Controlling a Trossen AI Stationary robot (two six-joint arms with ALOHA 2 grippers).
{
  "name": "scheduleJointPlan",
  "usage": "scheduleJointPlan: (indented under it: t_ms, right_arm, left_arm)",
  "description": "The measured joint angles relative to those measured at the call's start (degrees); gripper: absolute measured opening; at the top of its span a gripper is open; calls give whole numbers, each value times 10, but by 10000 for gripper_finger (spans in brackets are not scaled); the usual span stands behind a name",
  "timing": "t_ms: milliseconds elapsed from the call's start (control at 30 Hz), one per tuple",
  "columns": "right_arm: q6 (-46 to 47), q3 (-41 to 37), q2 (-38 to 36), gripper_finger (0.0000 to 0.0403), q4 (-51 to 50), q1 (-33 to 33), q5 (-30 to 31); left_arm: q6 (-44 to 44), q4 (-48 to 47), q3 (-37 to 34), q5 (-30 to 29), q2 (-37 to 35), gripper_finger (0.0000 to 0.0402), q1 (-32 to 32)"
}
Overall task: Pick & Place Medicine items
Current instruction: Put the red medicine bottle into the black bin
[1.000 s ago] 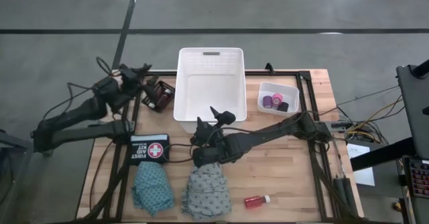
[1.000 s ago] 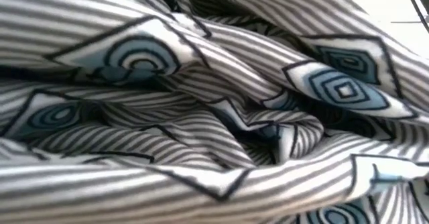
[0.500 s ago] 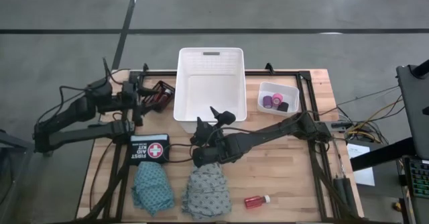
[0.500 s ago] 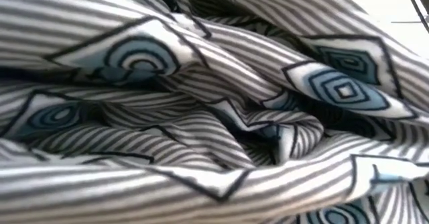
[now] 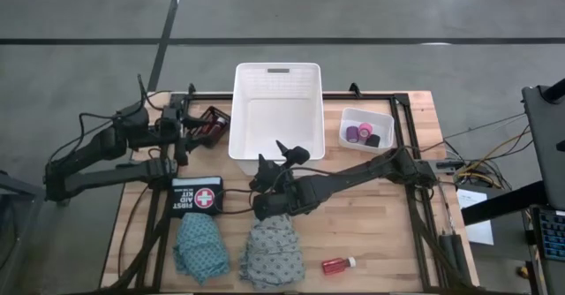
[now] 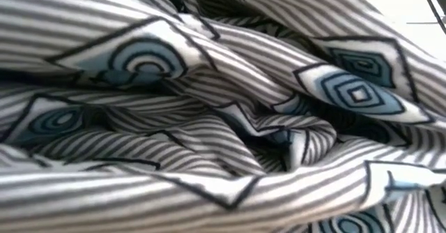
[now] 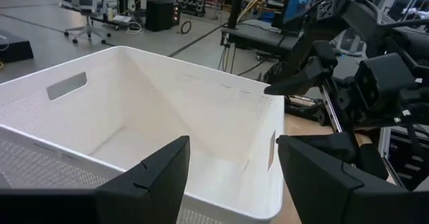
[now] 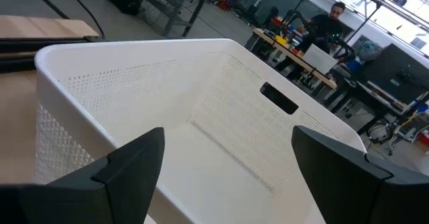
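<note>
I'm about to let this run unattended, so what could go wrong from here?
The grey cloth lies right against the low camera and fills its view, so that view is lost. The lone red bottle lies on its side near the table edge; a nudge might roll it off. The open right gripper and open left gripper both hover near the white bin and could bump it.

A grey concrete floor (image 5: 371, 30) surrounds the wooden bench (image 5: 380, 224), crossed by dark lines. Off the bench's right edge, cables (image 5: 481, 167) trail across the floor beside a dark stand (image 5: 547, 136). In the left wrist view, an office chair (image 7: 84, 13) and dark equipment racks (image 7: 161, 13) stand far off. The right wrist view shows a workshop where a person (image 8: 328, 26) sits at a desk (image 8: 301, 56) among monitors.
</note>
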Motion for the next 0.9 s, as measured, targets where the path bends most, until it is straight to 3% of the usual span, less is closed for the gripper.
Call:
scheduleJointPlan:
  t_ms: [167, 400, 500, 667, 900]
  right_arm:
    - [-43, 0, 0, 325, 1, 0, 0]
    - [-418, 0, -16, 325, 4, 22, 10]
    - [-509, 0, -20, 325, 4, 46, 29]
    - [-472, 1, -38, 325, 6, 97, 123]
    - [-308, 0, -102, 325, 7, 181, 56]
  left_arm:
    - [0, -11, 0, 0, 0, 233, 0]
    - [0, -11, 0, 0, 0, 234, 0]
    - [0, -11, 0, 0, 0, 235, 0]
    - [0, -11, 0, 0, 0, 234, 0]
    - [0, -11, 0, 0, 0, 236, 0]
